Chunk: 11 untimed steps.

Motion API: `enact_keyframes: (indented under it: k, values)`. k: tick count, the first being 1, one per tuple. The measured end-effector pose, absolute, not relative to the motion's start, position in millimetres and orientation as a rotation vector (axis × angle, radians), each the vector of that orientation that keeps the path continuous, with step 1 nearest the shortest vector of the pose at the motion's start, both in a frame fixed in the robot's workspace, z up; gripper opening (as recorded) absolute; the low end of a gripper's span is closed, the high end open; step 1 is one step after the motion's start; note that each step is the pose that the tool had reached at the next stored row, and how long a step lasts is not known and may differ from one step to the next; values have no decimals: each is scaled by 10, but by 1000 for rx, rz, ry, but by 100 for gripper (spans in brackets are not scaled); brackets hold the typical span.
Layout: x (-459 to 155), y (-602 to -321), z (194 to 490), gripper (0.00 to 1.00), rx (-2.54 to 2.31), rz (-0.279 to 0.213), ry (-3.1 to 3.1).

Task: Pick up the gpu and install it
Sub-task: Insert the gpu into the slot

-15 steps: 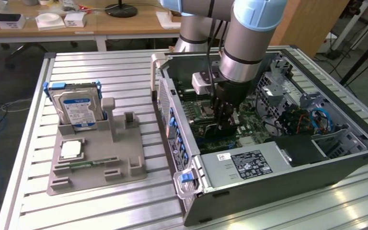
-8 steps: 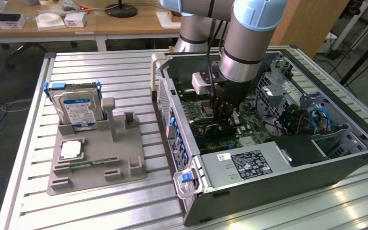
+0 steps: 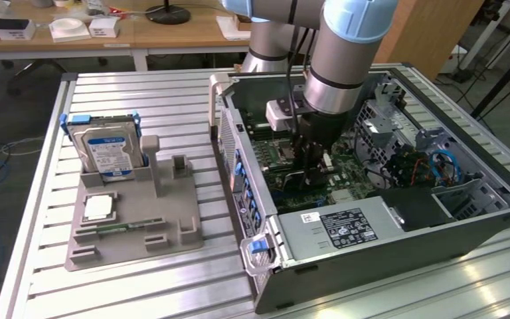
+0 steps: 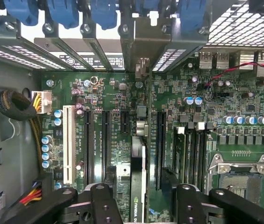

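The gpu stands edge-on on the green motherboard, a thin black card in line with a black expansion slot; its silver bracket end points at the case's rear slot openings. I cannot tell how deep it sits in the slot. My gripper straddles the card, with a black finger on one side and the other finger on the far side, both standing clear of it with a gap. In the exterior view my gripper reaches down into the open computer case, and it hides most of the card.
The case's power supply lies at its near end and cables lie toward the exterior view's right. Outside it, a grey fixture holds a blue-labelled hard drive and a RAM stick. Next to the card are a white slot and the CPU socket.
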<state>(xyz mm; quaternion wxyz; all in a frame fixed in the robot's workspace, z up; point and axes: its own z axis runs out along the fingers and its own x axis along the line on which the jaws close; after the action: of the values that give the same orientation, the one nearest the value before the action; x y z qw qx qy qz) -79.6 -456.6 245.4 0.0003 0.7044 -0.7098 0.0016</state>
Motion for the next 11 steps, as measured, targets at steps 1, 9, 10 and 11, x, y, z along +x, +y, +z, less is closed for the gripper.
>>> enact_keyframes:
  k: [1, 9, 10, 11]
  values:
    - [-796, -4566, 2471, 51, 2213, 5, -2230]
    - [-796, -4566, 2691, 51, 2213, 5, -2230]
    - [-797, -4566, 2712, 51, 2213, 5, -2230]
    - [-797, -4566, 2723, 51, 2213, 5, -2230]
